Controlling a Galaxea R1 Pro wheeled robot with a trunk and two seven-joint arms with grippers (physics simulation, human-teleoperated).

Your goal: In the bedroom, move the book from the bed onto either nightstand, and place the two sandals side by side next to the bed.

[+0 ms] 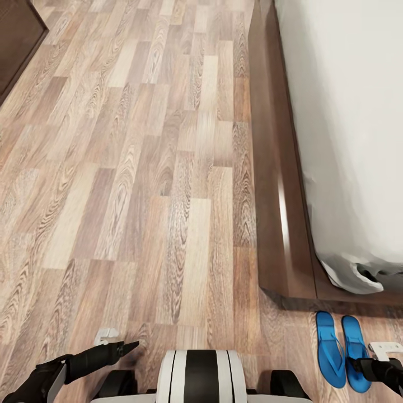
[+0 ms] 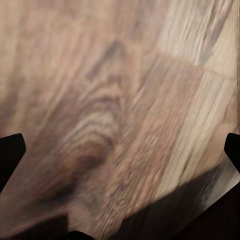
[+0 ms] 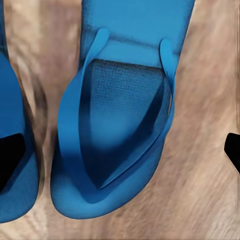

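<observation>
The bed (image 1: 347,140) fills the head view's right side, its mattress bare here, no book on this part. Two sandals (image 1: 341,350) lie side by side on the floor (image 1: 140,196) at its corner, apparently placed. The right end effector (image 3: 120,150) hovers over one sandal, fingers apart; the left end effector (image 2: 120,150) is likewise apart, empty. No containers.

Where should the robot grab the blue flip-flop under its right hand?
Probably the thong strap of the sandal, coming straight down from above. The sole lies flat on the floor, leaving little edge to pinch, while the strap arches up. The right gripper hangs over it, fingers wide apart.
</observation>
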